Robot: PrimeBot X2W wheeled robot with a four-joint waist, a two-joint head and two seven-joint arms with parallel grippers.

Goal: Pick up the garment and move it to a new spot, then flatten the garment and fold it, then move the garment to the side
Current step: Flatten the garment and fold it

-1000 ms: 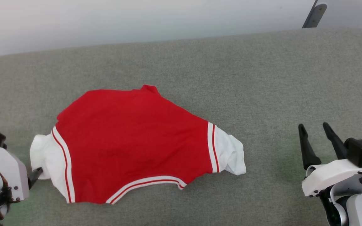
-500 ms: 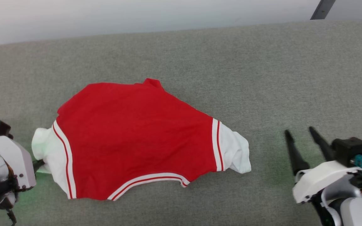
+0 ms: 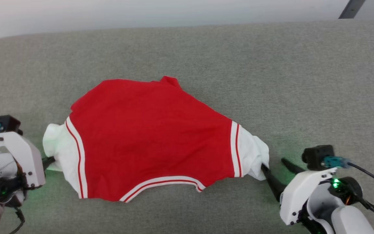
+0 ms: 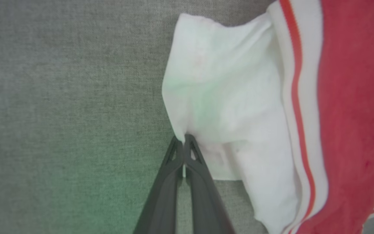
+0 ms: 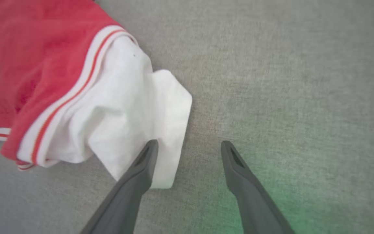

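L gripper (image 4: 183,142), far left, pinches white lining (image 4: 219,97) at left end of bright red soft-fabric garment w/ white striped bands (image 3: 151,139). Garment lies spread mid grey woven surface (image 3: 287,81). R gripper (image 5: 188,146) spread wide, one finger over right-end lining corner.

A broad grey woven-fabric surface (image 3: 271,81) spread outward from centre. A plain white wall (image 3: 141,13) ran along 12 o'clock, and a dark slanted metal bar (image 3: 351,8) crossed it at 1 o'clock.
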